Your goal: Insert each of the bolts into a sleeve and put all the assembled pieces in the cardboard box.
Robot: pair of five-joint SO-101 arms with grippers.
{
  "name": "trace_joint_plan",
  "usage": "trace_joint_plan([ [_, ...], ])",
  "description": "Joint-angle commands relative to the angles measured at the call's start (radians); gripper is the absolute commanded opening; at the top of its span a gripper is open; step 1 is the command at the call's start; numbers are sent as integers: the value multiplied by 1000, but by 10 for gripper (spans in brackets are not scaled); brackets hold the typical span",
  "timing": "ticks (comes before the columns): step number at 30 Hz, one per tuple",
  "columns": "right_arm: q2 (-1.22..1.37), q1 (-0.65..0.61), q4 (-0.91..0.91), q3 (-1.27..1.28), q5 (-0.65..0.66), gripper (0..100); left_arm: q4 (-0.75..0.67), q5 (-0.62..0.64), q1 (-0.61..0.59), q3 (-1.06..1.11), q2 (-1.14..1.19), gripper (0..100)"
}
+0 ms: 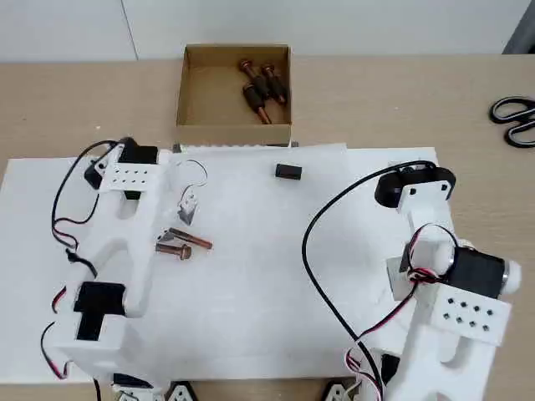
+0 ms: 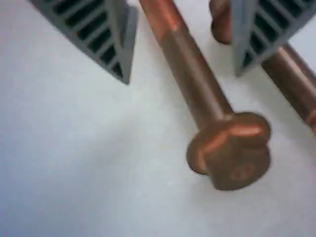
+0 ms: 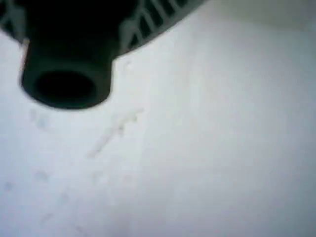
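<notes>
A: Left gripper [image 2: 182, 74], what is it doing?
B: It's hanging low over the flat white sheet [image 1: 251, 292], well in from the sheet's left edge. Jaws are standing apart, with the grey ribbed fingers [image 2: 106, 39] sitting either side of a copper-coloured hex-head metal bolt [image 2: 217, 128]. They're not looking like they're touching it.
A: Any other bolt?
B: A second copper bolt [image 2: 291, 84] is lying just beside the first. It's partly hiding behind one finger and getting cut off at the frame edge.
A: Right gripper [image 3: 74, 24]?
B: From above it's sitting tucked under its own arm near the sheet's right edge. Its wrist camera is showing the jaws closing on a black cylindrical sleeve [image 3: 66, 84], open end facing the lens. The fingers are mostly running out of frame, and I'm not telling whether the sleeve is touching the sheet.
A: More sleeves?
B: A loose black sleeve [image 1: 288, 171] is lying near the sheet's far edge.
A: Box?
B: The brown open-topped cardboard box [image 1: 209, 92] is sitting at the desk's far edge, touching the sheet. Sleeved copper bolts [image 1: 259, 88] are lying in its right half, overlapping, so the count is staying unclear.
A: Rest?
B: Black-handled scissors [image 1: 514, 121] are getting cropped at the desk's right edge.
</notes>
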Motion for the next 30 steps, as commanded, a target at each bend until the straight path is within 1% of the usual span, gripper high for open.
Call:
trace_joint_plan([
  [1,-16,5,1,-3,-3,4,-11,2,-2,-41,15,134],
  [6,-16,5,1,-3,-3,4,-40,0,-8,-41,43,134],
  [12,-15,5,1,-3,-3,4,-120,0,-55,-38,43,133],
  [20,-15,5,1,-3,-3,4,-124,-12,-49,-36,54,133],
  [26,-13,5,1,-3,-3,4,-118,-14,-52,-36,164,133],
  [28,-13,5,1,-3,-3,4,-121,-14,-55,-38,187,113],
  [30,-13,5,1,-3,-3,4,-124,-12,-55,-38,196,63],
])
